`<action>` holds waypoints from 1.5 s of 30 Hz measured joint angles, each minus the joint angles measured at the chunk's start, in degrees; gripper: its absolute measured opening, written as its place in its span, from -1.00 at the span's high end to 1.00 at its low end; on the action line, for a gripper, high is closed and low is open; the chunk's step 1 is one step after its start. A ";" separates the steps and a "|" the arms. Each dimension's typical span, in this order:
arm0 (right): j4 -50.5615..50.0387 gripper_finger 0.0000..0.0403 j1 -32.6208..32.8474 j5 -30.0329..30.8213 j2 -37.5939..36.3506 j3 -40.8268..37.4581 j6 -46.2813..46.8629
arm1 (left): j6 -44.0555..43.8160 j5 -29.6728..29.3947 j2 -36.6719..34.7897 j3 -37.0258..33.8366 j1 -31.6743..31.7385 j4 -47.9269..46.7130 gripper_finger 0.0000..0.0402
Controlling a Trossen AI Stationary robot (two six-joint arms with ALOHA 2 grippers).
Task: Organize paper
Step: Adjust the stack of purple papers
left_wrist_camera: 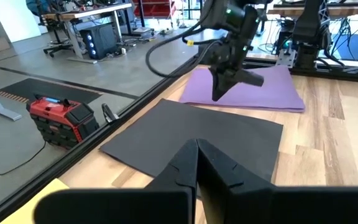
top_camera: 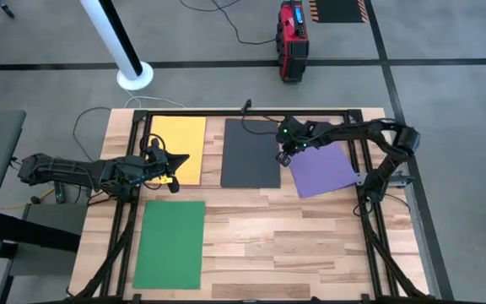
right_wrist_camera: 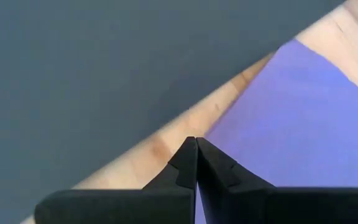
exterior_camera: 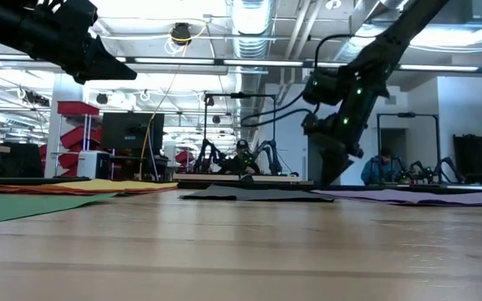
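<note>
On the pale wooden table [top_camera: 310, 236], right gripper [top_camera: 283, 158] pinched together on nothing, poised at the back left corner of the skewed purple sheet [top_camera: 323, 169], grey sheet [top_camera: 251, 152] just beside; left gripper [top_camera: 178, 160] likewise closed, empty, over the yellow sheet [top_camera: 180, 139], farther off.

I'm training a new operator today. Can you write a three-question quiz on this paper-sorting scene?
1. True or false: the purple sheet lies square with the grey sheet.
2. Which sheet lies nearest the table's front edge? A yellow B green C purple
3. Fill in: the right gripper is at the strip of wood between the grey sheet and the ____ sheet.

Key: 1 false, it is skewed; 2 B; 3 purple. Both the right and the left gripper are shut.
</note>
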 joint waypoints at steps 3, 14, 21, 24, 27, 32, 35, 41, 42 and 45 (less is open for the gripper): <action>1.83 1.00 -0.35 -0.04 2.13 0.02 -0.01 | 0.00 0.00 -0.01 0.00 -0.01 -0.02 1.00; 4.37 1.00 -2.35 -1.75 4.48 0.15 0.89 | -0.22 0.00 -0.01 0.00 -0.01 -0.85 1.00; 4.20 1.00 -4.52 0.01 4.52 0.15 1.62 | -0.20 0.00 0.01 0.00 -0.01 -1.01 1.00; 4.20 1.00 -5.34 0.47 4.54 0.15 2.14 | -0.22 -0.01 0.01 0.00 0.01 -1.20 1.00; 4.18 1.00 -6.17 0.72 4.54 0.15 2.55 | -0.20 -0.01 -0.01 0.00 0.00 -1.23 1.00; 4.67 1.00 -7.18 1.03 4.57 0.11 2.59 | -0.20 -0.02 -0.01 0.00 0.01 -1.23 1.00; 5.52 1.00 -8.08 2.40 4.63 0.09 2.57 | -0.20 -0.01 0.00 0.00 -0.01 -1.25 1.00; 5.75 1.00 -10.73 2.84 4.63 0.07 2.92 | -0.20 -0.02 0.00 0.00 0.01 -1.25 1.00; 5.82 1.00 -10.97 2.63 4.59 0.07 2.88 | -0.20 -0.02 0.01 0.00 -0.01 -1.25 1.00; 6.27 1.00 -11.27 2.89 3.68 0.00 1.58 | -0.19 -0.02 0.00 0.00 -0.01 -1.29 1.00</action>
